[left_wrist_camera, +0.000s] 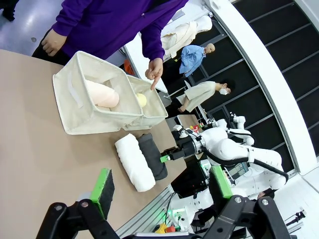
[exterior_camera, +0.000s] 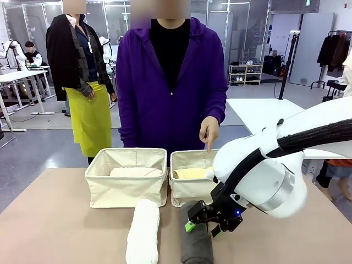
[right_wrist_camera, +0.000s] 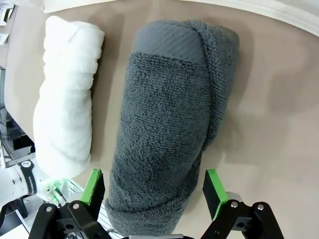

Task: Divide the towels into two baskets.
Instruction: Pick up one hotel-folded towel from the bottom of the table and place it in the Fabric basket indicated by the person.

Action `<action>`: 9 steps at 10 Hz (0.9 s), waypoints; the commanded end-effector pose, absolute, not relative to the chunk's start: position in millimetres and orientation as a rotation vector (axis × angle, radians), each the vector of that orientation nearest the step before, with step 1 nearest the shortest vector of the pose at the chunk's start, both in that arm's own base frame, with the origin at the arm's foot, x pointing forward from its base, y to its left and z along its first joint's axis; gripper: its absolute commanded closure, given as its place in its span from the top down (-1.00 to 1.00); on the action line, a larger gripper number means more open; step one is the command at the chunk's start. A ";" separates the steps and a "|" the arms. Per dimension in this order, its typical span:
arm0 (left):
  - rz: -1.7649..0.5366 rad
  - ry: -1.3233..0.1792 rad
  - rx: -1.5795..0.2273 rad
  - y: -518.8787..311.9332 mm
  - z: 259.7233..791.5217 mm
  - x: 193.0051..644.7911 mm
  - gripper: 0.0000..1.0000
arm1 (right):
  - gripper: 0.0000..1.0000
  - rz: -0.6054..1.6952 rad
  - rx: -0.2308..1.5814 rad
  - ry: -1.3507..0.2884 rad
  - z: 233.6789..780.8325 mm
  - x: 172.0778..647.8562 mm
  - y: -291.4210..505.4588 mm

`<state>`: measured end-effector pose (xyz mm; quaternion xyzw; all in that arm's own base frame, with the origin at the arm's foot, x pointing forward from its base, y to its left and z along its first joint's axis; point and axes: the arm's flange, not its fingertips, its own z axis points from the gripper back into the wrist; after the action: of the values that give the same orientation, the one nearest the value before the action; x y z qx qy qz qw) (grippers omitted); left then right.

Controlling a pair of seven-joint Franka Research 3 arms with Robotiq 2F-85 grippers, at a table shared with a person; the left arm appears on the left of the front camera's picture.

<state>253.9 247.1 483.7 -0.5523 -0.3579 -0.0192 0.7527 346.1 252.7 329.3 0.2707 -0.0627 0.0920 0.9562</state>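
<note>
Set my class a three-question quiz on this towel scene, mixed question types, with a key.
1. True or false: the right gripper is shut on the dark grey terry-cloth towel roll.
2. Which lies in the cream canvas basket on the robot's right? A yellow terry-cloth roll; B pale peach roll; C nothing.
3. How many towel rolls lie on the tan table?
Key: 1 false, its open jaws straddle it; 2 A; 3 two.

Baskets behind, loose rolls in front
On the tabletop (exterior_camera: 55,220) the left basket (exterior_camera: 125,191) holds the first towel (exterior_camera: 136,171), the right basket (exterior_camera: 188,195) the second towel (exterior_camera: 192,174); before them lie the third towel (exterior_camera: 143,231) and, right of it, the fourth towel (exterior_camera: 196,247), under the right pincer (exterior_camera: 202,228).
</note>
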 end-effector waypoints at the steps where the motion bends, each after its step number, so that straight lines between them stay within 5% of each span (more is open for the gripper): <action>1: -0.053 -0.792 -1.213 247.5 487.6 251.1 0.94 | 1.00 0.161 0.567 -0.143 321.1 348.0 269.8; 5: -0.053 -0.792 -1.213 247.5 487.6 251.1 0.94 | 0.87 0.171 0.563 -0.107 309.1 351.0 275.2; 9: -0.053 -0.792 -1.213 247.5 487.6 251.1 0.94 | 0.07 0.184 0.566 -0.109 311.0 350.6 273.5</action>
<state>253.9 247.1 483.7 -0.5523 -0.3579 -0.0192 0.7527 353.4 268.2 314.2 0.2748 -0.0465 0.0881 0.9563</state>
